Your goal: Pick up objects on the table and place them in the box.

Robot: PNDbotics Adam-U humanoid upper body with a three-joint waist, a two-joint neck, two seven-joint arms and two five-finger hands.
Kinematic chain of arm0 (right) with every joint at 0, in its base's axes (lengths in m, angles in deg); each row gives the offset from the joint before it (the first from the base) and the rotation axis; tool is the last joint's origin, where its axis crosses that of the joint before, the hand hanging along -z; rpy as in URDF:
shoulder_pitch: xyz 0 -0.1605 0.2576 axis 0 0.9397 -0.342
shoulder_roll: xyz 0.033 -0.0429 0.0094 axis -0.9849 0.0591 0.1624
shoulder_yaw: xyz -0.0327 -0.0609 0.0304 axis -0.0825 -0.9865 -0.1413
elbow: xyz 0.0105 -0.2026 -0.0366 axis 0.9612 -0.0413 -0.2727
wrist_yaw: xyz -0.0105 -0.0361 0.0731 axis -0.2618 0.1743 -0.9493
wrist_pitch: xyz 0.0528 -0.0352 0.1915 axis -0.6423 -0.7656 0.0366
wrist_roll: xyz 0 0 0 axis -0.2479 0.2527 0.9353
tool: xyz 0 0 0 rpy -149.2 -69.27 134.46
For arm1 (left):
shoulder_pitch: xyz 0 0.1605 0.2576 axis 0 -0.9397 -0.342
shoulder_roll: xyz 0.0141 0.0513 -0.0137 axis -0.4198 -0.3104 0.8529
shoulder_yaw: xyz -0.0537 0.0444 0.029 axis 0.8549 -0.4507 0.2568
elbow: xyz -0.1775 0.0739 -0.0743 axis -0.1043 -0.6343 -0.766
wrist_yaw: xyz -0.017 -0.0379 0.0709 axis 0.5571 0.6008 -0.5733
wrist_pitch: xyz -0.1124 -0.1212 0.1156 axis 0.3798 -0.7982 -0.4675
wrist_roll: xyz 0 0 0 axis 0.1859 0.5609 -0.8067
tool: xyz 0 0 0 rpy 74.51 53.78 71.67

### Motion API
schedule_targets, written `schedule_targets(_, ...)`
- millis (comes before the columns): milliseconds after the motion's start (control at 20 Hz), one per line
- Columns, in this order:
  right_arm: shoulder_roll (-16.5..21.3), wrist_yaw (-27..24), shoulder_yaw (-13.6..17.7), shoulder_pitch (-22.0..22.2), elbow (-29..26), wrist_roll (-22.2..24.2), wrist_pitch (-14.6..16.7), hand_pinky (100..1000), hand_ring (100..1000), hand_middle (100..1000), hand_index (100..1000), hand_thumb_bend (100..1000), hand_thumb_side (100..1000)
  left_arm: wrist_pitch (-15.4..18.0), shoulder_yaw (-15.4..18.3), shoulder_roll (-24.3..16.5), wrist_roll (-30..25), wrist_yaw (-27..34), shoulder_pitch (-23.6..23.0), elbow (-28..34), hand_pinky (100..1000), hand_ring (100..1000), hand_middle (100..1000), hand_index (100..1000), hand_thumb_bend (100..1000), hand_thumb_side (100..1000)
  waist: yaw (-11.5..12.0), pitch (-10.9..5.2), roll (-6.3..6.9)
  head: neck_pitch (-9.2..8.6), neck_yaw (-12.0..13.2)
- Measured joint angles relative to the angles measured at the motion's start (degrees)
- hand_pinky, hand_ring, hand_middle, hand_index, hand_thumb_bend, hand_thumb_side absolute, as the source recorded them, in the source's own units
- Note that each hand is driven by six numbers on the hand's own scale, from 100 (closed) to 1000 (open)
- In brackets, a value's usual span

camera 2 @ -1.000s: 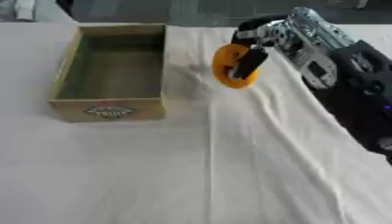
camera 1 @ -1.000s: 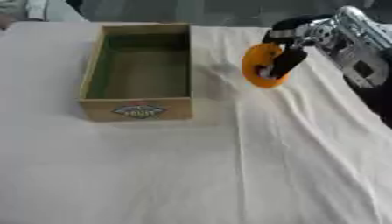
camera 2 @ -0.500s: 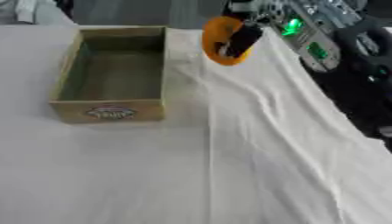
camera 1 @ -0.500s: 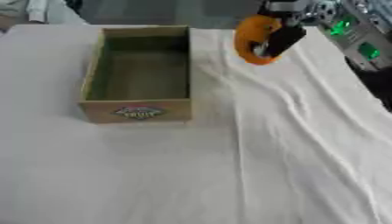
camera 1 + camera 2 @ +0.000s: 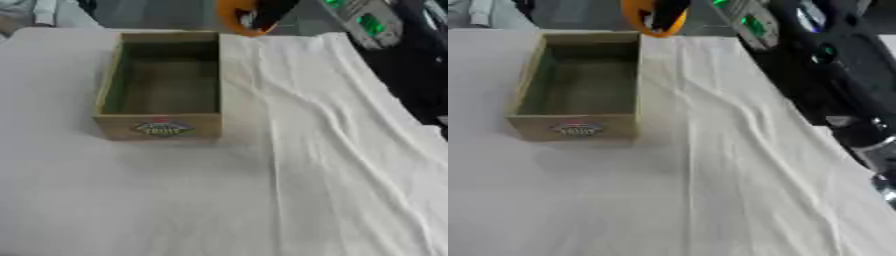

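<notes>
Right eye view: the white-clothed counter (image 5: 710,200) is bare except for the empty wooden box (image 5: 579,90). The right hand (image 5: 667,12) has risen and swung left in the last second, fingers curled around the round orange object (image 5: 636,17), now above the box's far right corner; the drop looks close. Left hand unseen.

The box (image 5: 160,85) stands on the bench (image 5: 175,200) toward its far left part, its labelled short wall facing the near edge and its long walls running back toward the far edge. A cloth (image 5: 350,150) covers the bench. Above the far edge, just right of the box's far right corner, the right hand (image 5: 667,11) holds a round object (image 5: 642,20), seemingly clear of the bench. The arm (image 5: 833,75) runs along the right edge.
</notes>
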Motion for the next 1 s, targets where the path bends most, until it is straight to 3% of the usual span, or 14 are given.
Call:
schedule_targets(200, -3.7, 2.7, 0.9, -1.1, 3.8, -2.0, 0.6, 822, 859, 548, 648, 100, 367, 0.1, -0.3, 0.0, -0.3, 0.2, 0.5, 0.0, 663, 696, 652, 878, 100, 900, 1.2, 0.01, -0.12, -0.10, -1.0)
schedule_targets(500, -9.0, 5.7, 2.7, -1.9, 9.8, -5.6, 1.0, 826, 861, 546, 649, 100, 335, 0.3, -0.5, 0.0, -0.7, 0.4, 1.4, 0.0, 664, 696, 651, 877, 100, 899, 2.7, 0.29, -0.13, -0.57, -2.9)
schedule_targets(800, -14.5, 8.3, 4.3, -1.8, 15.2, -9.5, 1.2, 827, 859, 543, 648, 100, 338, 0.4, -0.7, 0.3, -1.0, 0.8, 2.1, 0.0, 664, 696, 651, 877, 100, 899, 3.6, 0.76, -0.18, -0.58, -6.0)
schedule_targets(850, -15.3, 8.7, 4.5, -1.5, 16.1, -10.2, 1.3, 827, 859, 542, 648, 100, 271, 0.5, -0.7, 0.5, -1.0, 0.8, 2.2, 0.0, 664, 696, 651, 877, 100, 898, 3.8, 0.86, -0.21, -0.59, -6.5)
schedule_targets(900, -16.0, 9.0, 4.8, -1.2, 17.0, -10.9, 1.3, 828, 858, 542, 648, 100, 340, 0.5, -0.7, 0.6, -1.0, 0.9, 2.4, 0.0, 664, 696, 651, 877, 100, 898, 4.0, 0.96, -0.23, -0.60, -7.0)
schedule_targets(1000, -17.5, 9.5, 5.3, -0.3, 18.9, -12.5, 1.4, 829, 859, 543, 649, 100, 344, 0.5, -0.8, 0.6, -1.0, 0.9, 2.6, 0.0, 664, 696, 651, 877, 100, 899, 4.2, 1.16, -0.23, -0.86, -7.6)
